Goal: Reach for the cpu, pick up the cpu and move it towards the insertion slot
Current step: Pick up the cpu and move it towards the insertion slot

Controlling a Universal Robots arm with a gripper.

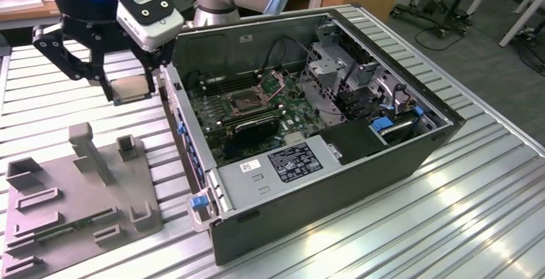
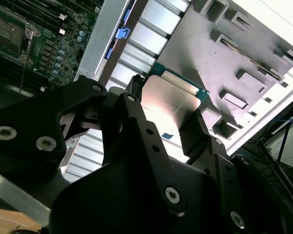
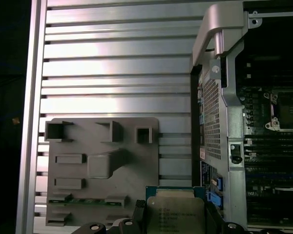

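Observation:
My gripper [image 1: 133, 91] is shut on the cpu [image 1: 129, 86], a small square chip with a silvery face, and holds it in the air beside the open computer case, on the exterior view's left. In both wrist views the cpu [image 2: 172, 97] [image 3: 176, 210] sits clamped between the black fingers [image 2: 132, 92]. It hangs above the slatted table, between the grey tray [image 1: 140, 202] and the case wall. The insertion slot [image 1: 247, 102], a square socket with a metal frame, lies open on the green board inside the case [image 3: 287, 109].
The open computer case [image 1: 358, 164] has a raised side wall [image 3: 224, 97] between the cpu and the board. The grey tray [image 3: 102, 165] carries upright pegs and a thin green memory stick [image 1: 73, 228]. The slatted metal table [image 1: 477, 215] extends around both.

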